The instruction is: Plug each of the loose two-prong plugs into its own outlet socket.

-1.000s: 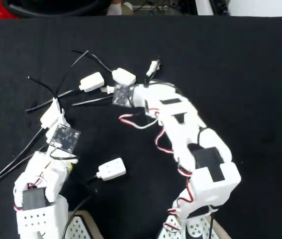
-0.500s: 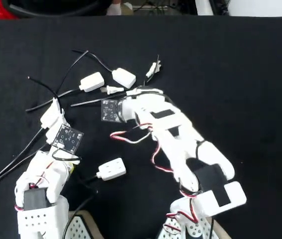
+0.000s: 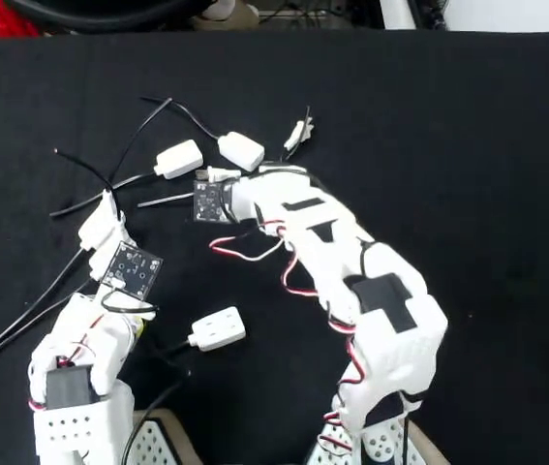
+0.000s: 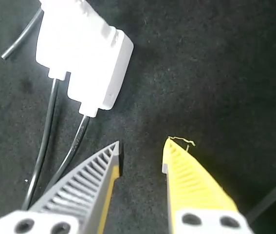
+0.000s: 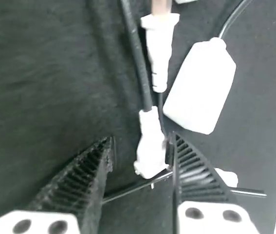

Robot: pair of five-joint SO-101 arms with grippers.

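White two-prong plug [image 3: 216, 175], at 11 o'clock of the table [image 3: 468, 145] centre, now lies between the spread fingers of the right gripper [image 5: 141, 141], which has swung back over it; pinching likely comes next. Left gripper [image 4: 140, 146] stays spread, unmoved

High view: fixed, well above, looking steeply down over the whole black table [image 3: 487, 194]. Wrist views: close, facing down at the surface. The right wrist and high views share the white plug [image 5: 151, 146].

place: likely robotics lab | cue: black-cloth table [image 3: 506, 145], wired servo arms [image 3: 390, 320]
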